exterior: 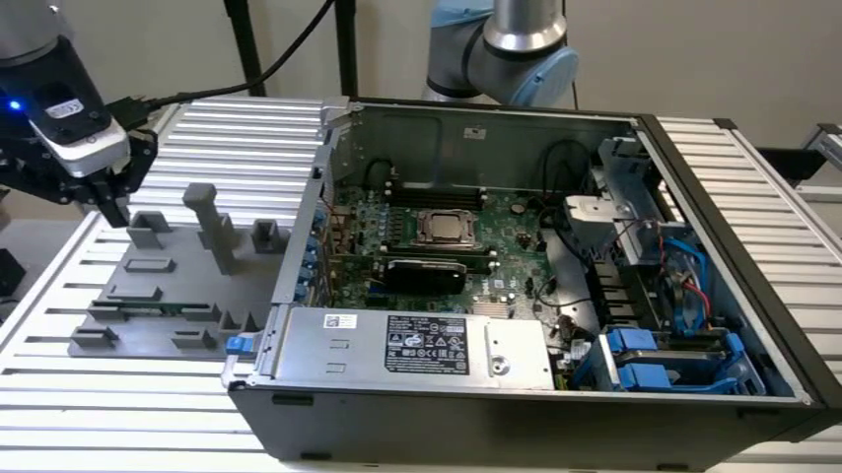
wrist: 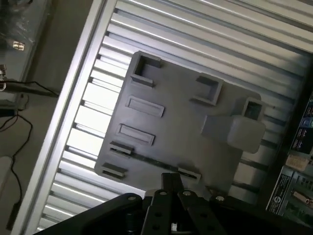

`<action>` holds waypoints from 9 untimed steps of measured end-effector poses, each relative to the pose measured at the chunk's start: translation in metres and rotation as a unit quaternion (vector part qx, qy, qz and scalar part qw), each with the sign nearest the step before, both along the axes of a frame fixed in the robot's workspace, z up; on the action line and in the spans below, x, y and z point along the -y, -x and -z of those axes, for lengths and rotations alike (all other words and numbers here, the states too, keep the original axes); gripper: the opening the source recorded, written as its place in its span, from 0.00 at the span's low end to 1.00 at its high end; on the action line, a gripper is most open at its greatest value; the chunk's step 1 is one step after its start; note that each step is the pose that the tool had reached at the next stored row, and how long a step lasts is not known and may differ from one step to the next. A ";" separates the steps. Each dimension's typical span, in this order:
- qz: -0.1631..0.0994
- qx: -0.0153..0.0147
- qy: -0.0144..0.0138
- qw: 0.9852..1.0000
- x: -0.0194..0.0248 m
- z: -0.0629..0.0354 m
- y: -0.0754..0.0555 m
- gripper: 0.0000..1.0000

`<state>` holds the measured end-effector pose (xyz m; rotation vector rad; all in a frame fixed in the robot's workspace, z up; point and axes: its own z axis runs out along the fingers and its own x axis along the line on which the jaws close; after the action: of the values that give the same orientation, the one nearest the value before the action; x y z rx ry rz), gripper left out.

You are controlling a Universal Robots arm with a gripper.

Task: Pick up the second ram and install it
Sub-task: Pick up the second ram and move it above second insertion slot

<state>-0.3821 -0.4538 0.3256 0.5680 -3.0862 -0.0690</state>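
Exterior view: a robot arm's black two-fingered gripper (exterior: 116, 209) hangs clenched and empty over the far end of a flat grey plastic tray (exterior: 172, 281) on the exterior view's left. Its tips are pressed together and touch nothing that can be seen. The second ram (exterior: 158, 308), a long, thin dark-green circuit-board stick, sits on edge at the tray's near end, with its ends tucked into two low grey holders, apart from the gripper.

From the wrist view, the gripper (wrist: 171, 182) juts in over the tray (wrist: 181, 127) edge, its body cut off by the frame. The ram (wrist: 156, 162) reads only as a thin dark line there; its chips cannot be made out, nor can the gripper's height above it. A tall grey post (exterior: 211, 232) rises from the tray.

Beside the tray, on the ribbed aluminium table (exterior: 79, 414), stands an open dark-grey computer case (exterior: 526, 404) with its green motherboard (exterior: 514, 222) exposed.
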 end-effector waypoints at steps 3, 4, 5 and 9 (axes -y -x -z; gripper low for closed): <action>-0.027 0.000 0.000 1.000 0.0000 0.0024 0.000 0.00; -0.036 0.000 0.000 0.999 0.0000 0.0032 0.000 0.00; -0.046 0.000 0.000 0.999 0.0000 0.0040 0.000 0.00; -0.082 0.000 0.000 0.997 0.0000 0.0071 0.000 0.00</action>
<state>-0.3821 -0.4538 0.3185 0.8170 -3.0261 -0.0683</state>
